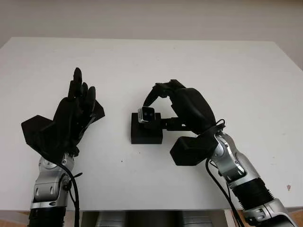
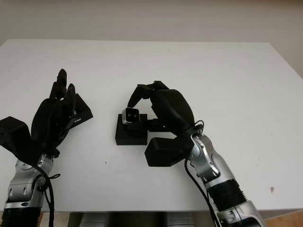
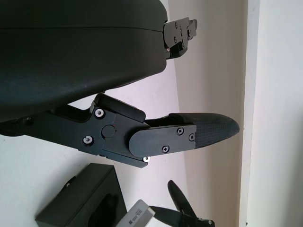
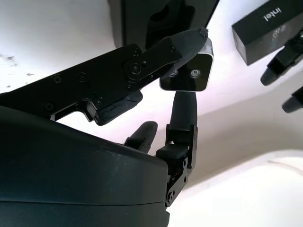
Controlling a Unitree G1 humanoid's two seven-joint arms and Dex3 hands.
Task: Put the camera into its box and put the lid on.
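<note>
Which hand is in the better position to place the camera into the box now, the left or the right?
The right hand: it already grips the camera directly above the open box. The left hand is open, off to the side by the lid, so it probably suits the lid step.

Bright, even light; soft shadows on the white table (image 1: pixel 199 71); wrist views slightly blurred.

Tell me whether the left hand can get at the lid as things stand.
Probably yes. The lid lies on the table right beside the open left hand, apart from the box. The right hand, holding the camera over the box, is off to the other side.
</note>
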